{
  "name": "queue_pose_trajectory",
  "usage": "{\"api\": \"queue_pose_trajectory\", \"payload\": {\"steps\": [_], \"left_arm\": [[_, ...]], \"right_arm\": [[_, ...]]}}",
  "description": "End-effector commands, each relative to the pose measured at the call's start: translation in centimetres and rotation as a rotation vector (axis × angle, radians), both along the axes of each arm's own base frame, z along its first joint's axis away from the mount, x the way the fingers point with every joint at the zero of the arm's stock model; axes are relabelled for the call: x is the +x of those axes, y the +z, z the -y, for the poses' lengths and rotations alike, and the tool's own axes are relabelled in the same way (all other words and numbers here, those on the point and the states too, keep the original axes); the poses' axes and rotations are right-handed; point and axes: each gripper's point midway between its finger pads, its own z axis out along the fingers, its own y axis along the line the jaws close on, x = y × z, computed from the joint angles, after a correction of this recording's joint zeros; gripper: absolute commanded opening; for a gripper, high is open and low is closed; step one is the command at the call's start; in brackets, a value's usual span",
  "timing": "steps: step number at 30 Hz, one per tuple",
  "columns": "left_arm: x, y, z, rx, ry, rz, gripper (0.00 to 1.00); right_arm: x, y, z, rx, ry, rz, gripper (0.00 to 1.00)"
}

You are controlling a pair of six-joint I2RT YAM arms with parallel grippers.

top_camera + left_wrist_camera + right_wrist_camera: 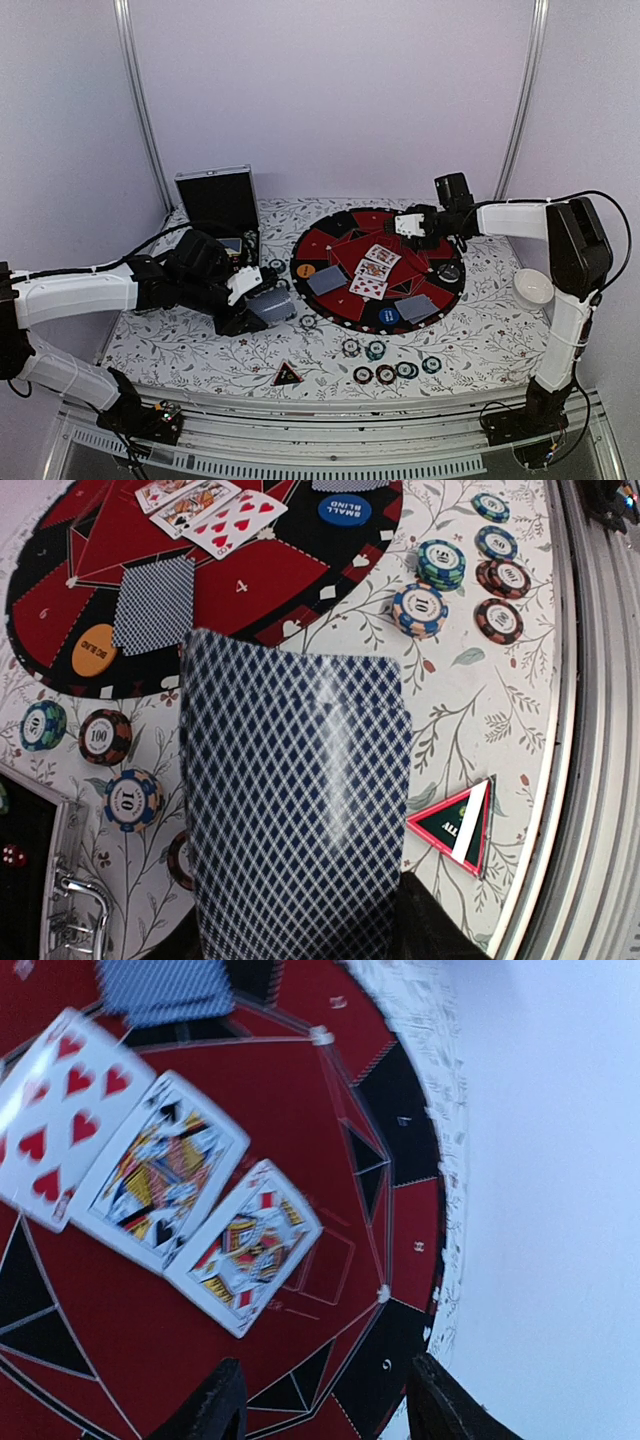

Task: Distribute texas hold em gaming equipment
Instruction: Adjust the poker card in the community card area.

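My left gripper [255, 300] is shut on a stack of grey-blue-backed playing cards [300, 810], held over the table left of the mat; the stack hides its fingers. My right gripper [330, 1410] hangs open over the far side of the round red-and-black mat [300, 1090], with nothing between its fingers. Three face-up cards [374, 270] lie in a row at the mat's centre, and face-down cards [325, 281] lie near its edge. An orange button [95, 652], a blue button [345, 510] and a black button [450, 271] sit on the mat. Poker chips [386, 374] and the red-black triangle [458, 825] lie near the front edge.
The open silver-edged black case [218, 205] stands at the back left, just behind my left arm. A white bowl [533, 287] sits at the right beside the right arm. More chips [105, 737] lie between the case and the mat. The table's front rail [590, 730] runs close to the triangle.
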Motion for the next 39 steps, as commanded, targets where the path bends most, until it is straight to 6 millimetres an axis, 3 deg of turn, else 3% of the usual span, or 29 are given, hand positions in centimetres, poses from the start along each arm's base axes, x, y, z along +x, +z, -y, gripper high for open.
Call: {"api": "queue_pose_trajectory", "payload": {"steps": [1, 3, 5, 10, 14, 15, 16, 20, 28, 39], "left_arm": [[0.8, 1.6, 0.3, -0.041, 0.003, 0.040, 0.47], [0.8, 1.7, 0.2, -0.040, 0.005, 0.043, 0.47], [0.8, 1.8, 0.2, -0.043, 0.005, 0.045, 0.47], [0.8, 1.7, 0.3, -0.044, 0.004, 0.041, 0.47], [0.8, 1.8, 0.2, -0.045, 0.004, 0.043, 0.47], [0.8, 1.8, 0.2, -0.045, 0.005, 0.043, 0.47], [0.8, 1.8, 0.2, -0.044, 0.005, 0.043, 0.47], [0.8, 1.8, 0.2, -0.046, 0.006, 0.045, 0.47], [0.8, 1.8, 0.2, -0.046, 0.005, 0.045, 0.47], [0.9, 2.0, 0.2, -0.045, 0.008, 0.051, 0.47]], "right_arm": [[4.4, 9.2, -1.2, 0.458, -0.324, -0.118, 0.59], [6.2, 9.5, -1.1, 0.623, -0.542, -0.291, 0.53], [7.4, 8.2, -1.1, 0.707, -0.684, -0.428, 0.46], [8.5, 2.0, -0.9, 0.839, -1.014, -0.703, 0.22], [8.7, -2.2, -1.6, 0.861, -1.120, -0.851, 0.10], [8.9, -2.7, -1.8, 0.861, -1.138, -0.877, 0.09], [8.8, -4.9, -1.9, 0.833, -1.172, -0.913, 0.07], [8.7, -7.9, -2.0, 0.798, -1.228, -0.977, 0.03], [6.9, -11.2, -2.8, 0.752, -1.264, -1.098, 0.02], [5.2, -11.5, -5.6, 0.718, -1.195, -1.159, 0.02]]}}
